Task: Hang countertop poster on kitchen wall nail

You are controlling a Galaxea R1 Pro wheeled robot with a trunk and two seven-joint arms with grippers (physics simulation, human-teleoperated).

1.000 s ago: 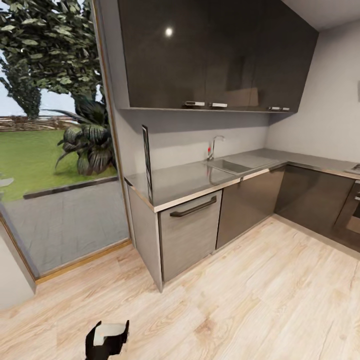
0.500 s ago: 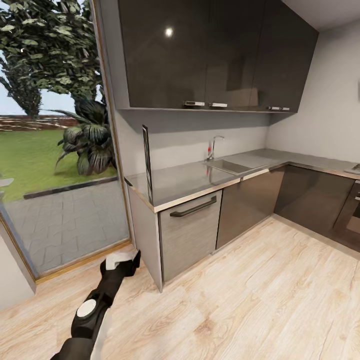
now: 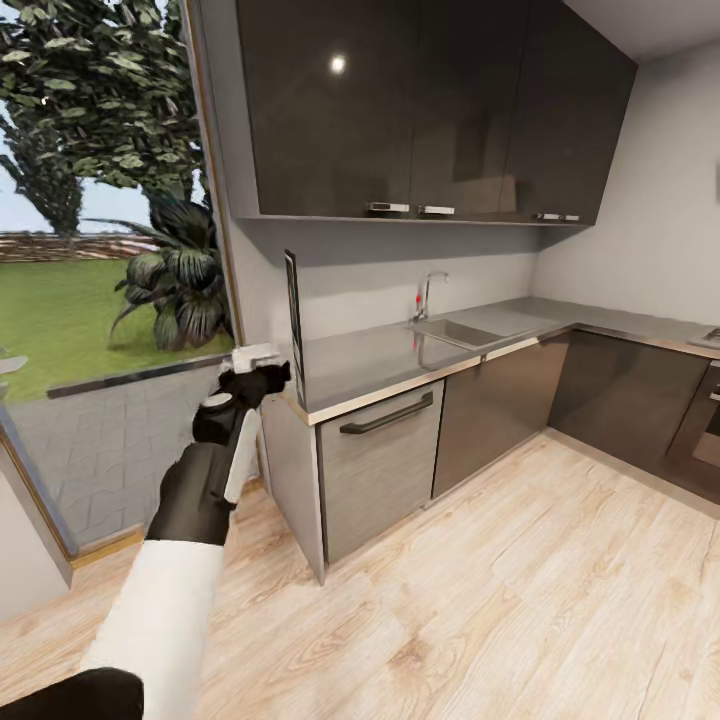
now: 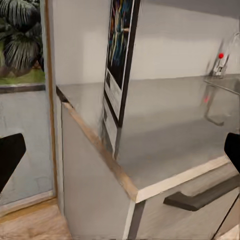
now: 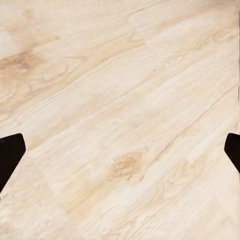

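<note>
The poster [image 3: 293,318] stands upright and edge-on at the left end of the grey kitchen countertop [image 3: 400,355]. In the left wrist view the poster [image 4: 119,55] shows its black frame, white border and colourful dark-blue picture at a slant. My left gripper [image 3: 265,362] is raised to the countertop's left corner, just short of the poster and apart from it. Its fingers [image 4: 10,157] are spread wide and open, with nothing between them. My right gripper [image 5: 120,152] is open over the wood floor [image 5: 125,100].
A sink [image 3: 455,330] and chrome tap [image 3: 430,290] sit further along the countertop. Glossy dark cabinets [image 3: 420,110] hang above. A large glass pane [image 3: 100,300] stands left of my arm. A grey front with a black handle [image 3: 385,415] is below the counter.
My left arm has risen from near the floor to the countertop's left corner, close to the poster. The poster and the camera have stayed put.
</note>
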